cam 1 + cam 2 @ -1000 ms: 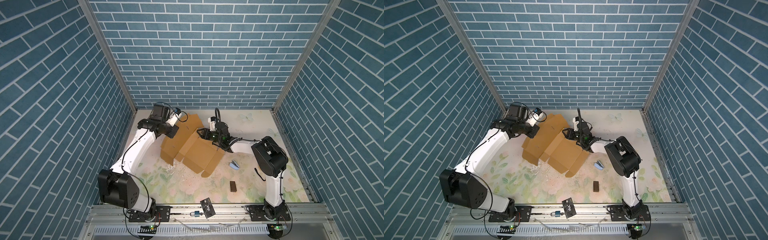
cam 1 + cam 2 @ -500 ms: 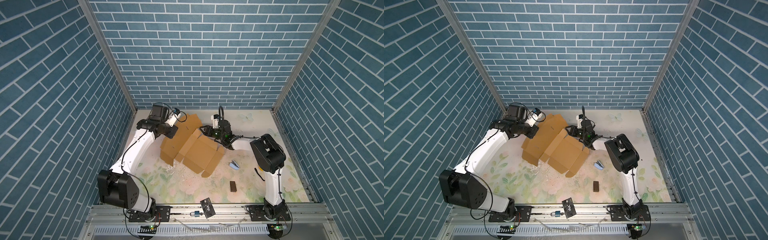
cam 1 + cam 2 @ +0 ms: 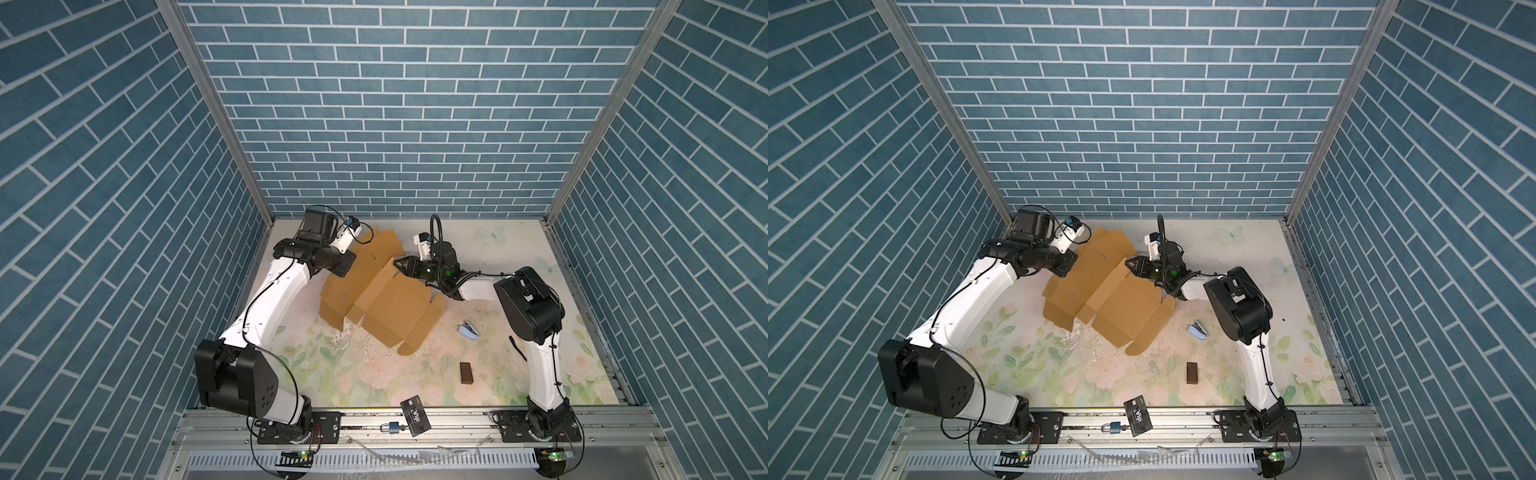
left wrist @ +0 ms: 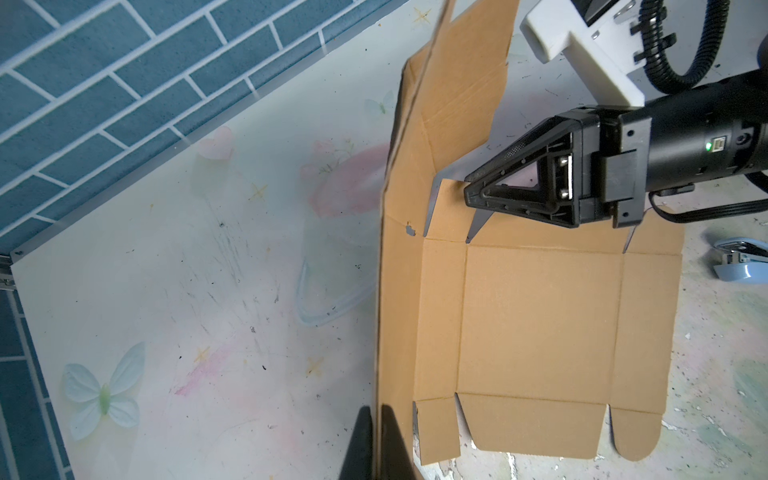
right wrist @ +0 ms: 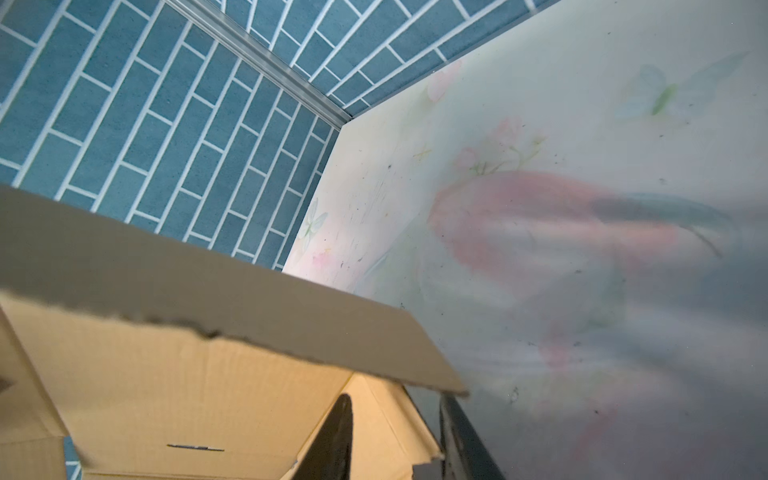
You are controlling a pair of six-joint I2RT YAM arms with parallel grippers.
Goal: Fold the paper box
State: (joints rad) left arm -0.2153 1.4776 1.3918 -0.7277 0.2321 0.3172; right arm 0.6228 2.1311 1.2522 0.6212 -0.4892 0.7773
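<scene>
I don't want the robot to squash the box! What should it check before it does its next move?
1. Left hand clamped on the raised panel of the paper box: ok.
2. Right hand gripping the corner tab: not ok, fingers apart.
3. Box floor flat on the table: ok.
4. Side flaps standing up: not ok, lying flat.
5. Blue stapler clear of the box: ok.
6. Left grip firm enough: cannot tell.

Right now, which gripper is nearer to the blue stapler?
Right. The right gripper is at the paper box's far corner; the left gripper holds the opposite edge.
</scene>
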